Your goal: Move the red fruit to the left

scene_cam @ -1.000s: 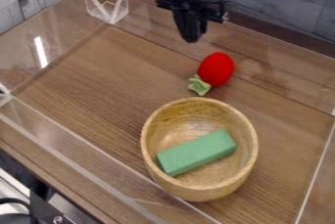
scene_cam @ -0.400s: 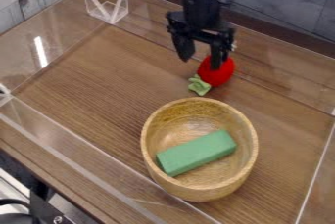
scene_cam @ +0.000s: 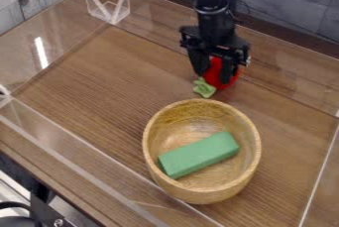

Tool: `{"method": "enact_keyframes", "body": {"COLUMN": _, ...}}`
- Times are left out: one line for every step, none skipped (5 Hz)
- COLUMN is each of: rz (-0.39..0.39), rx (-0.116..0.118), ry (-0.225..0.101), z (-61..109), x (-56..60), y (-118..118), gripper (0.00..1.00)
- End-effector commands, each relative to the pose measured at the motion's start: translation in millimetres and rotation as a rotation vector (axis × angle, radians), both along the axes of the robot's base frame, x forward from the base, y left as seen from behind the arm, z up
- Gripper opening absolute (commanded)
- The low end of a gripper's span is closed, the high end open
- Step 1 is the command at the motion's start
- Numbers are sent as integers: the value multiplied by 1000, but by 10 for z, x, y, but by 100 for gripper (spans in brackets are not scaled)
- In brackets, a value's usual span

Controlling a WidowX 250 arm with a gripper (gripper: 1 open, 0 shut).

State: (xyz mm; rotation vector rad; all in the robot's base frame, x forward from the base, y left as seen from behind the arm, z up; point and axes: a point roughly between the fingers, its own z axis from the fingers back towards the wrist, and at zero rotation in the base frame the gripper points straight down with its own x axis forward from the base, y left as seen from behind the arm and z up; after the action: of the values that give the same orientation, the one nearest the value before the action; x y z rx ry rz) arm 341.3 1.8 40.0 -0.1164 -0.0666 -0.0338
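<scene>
A wooden table (scene_cam: 93, 82) fills the view, fenced by a clear plastic wall (scene_cam: 40, 132), with pale planks across the top left corner; the black arm (scene_cam: 212, 3) drops in from the top edge, pointing straight down, and its claw (scene_cam: 216, 69) sits right over the fruit (scene_cam: 220, 73); the fruit is right of centre, on the table just beyond the bowl (scene_cam: 201, 183), red body mostly hidden behind the dark fingers (scene_cam: 199, 65), a bit of green stem poking out at the lower left towards the bowl's rim; the jaws stand part spread, one finger on each side of the fruit, bracketing it; whether they are truly pinching it I cannot tell, the fingers cover the contact; the fruit looks to be resting on the wood; the bowl is near the front, round and pale, and a green block (scene_cam: 199, 155) lies tilted inside it, well apart from the claw; the left half of the table is bare wood grain.
</scene>
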Motion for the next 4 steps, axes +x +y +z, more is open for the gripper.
{"method": "enact_keyframes", "body": {"rz": -45, "rx": -5, "ry": -78, "z": 259, "x": 164, "y": -42, "gripper": 0}}
{"method": "enact_keyframes", "body": {"rz": -5, "rx": -18, "ry": -96, "z": 408, "x": 124, "y": 102, "gripper": 0}}
{"method": "enact_keyframes", "body": {"rz": 41, "rx": -32, "ry": -120, "z": 584, "x": 82, "y": 270, "gripper": 0}}
{"method": "enact_keyframes", "body": {"rz": 119, "rx": -40, "ry": -145, "z": 616, "x": 89, "y": 476, "gripper": 0}}
